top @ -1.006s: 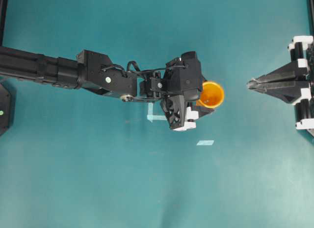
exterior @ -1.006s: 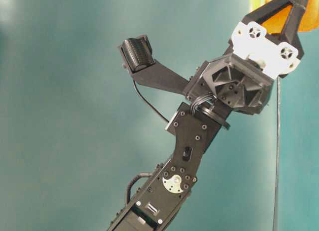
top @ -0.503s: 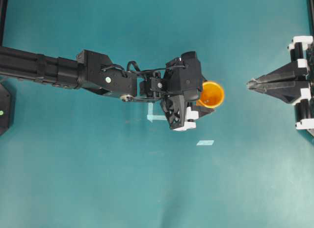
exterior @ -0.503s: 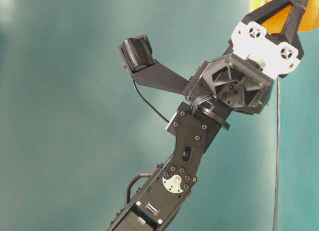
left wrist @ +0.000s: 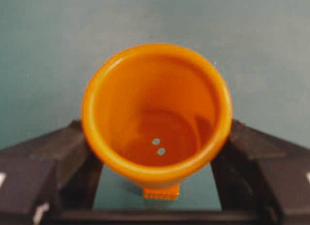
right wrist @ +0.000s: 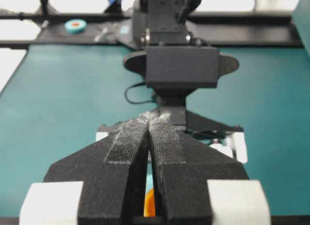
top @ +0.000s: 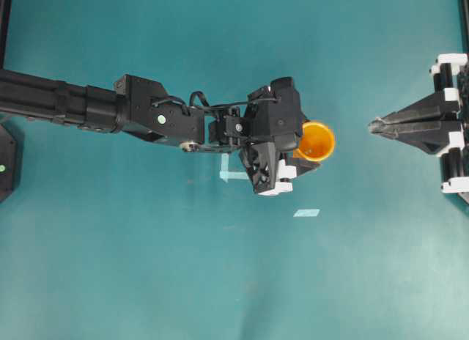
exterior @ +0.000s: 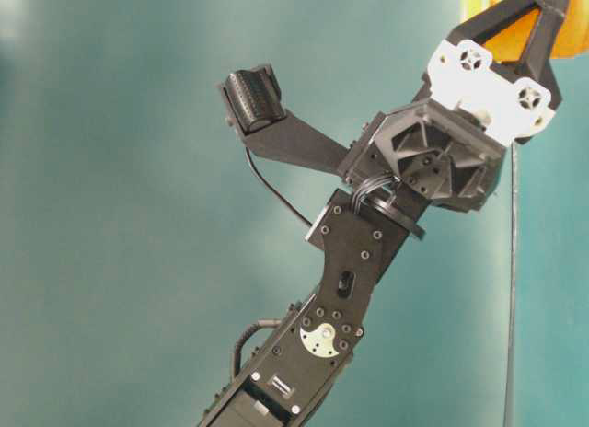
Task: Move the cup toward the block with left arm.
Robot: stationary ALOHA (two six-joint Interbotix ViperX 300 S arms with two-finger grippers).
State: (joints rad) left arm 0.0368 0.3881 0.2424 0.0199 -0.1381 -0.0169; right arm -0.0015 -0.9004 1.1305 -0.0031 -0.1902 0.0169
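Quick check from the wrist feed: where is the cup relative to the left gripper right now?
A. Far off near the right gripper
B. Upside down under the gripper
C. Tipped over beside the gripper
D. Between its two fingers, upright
D: in the left wrist view the cup stands upright, mouth open upward, with a black finger of the left gripper on each side.

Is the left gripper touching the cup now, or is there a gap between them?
Touching. In the left wrist view, the left gripper has a black finger pressed against each side of the cup, with no gap.
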